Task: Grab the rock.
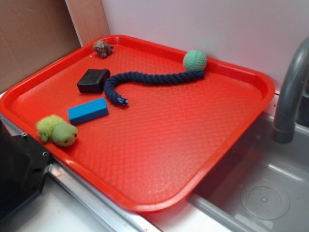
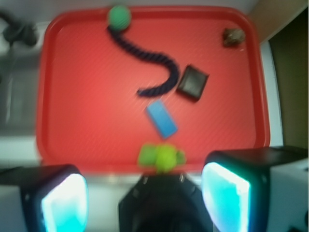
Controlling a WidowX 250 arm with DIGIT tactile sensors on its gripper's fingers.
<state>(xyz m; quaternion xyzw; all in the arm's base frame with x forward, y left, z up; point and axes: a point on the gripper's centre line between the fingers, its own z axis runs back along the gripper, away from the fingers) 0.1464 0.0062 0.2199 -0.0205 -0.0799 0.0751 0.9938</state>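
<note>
The rock (image 1: 103, 48) is a small lumpy brown-grey stone lying in the far left corner of the red tray (image 1: 159, 159). In the wrist view the rock (image 2: 233, 36) shows at the tray's (image 2: 87, 96) upper right corner, far from my gripper (image 2: 145, 203). My gripper hangs high above the tray's near edge, its two fingers (image 2: 63, 203) spread wide with glowing cyan pads and nothing between them. It is open. The exterior view does not show the gripper's fingers.
On the tray lie a black block (image 1: 93, 80), a blue block (image 1: 88, 110), a green plush toy (image 1: 57, 130), and a dark blue rope (image 1: 145, 79) ending at a green ball (image 1: 195, 60). A grey faucet (image 1: 289, 92) and sink (image 1: 260, 193) are at the right. A black robot base (image 1: 19, 169) sits at the lower left.
</note>
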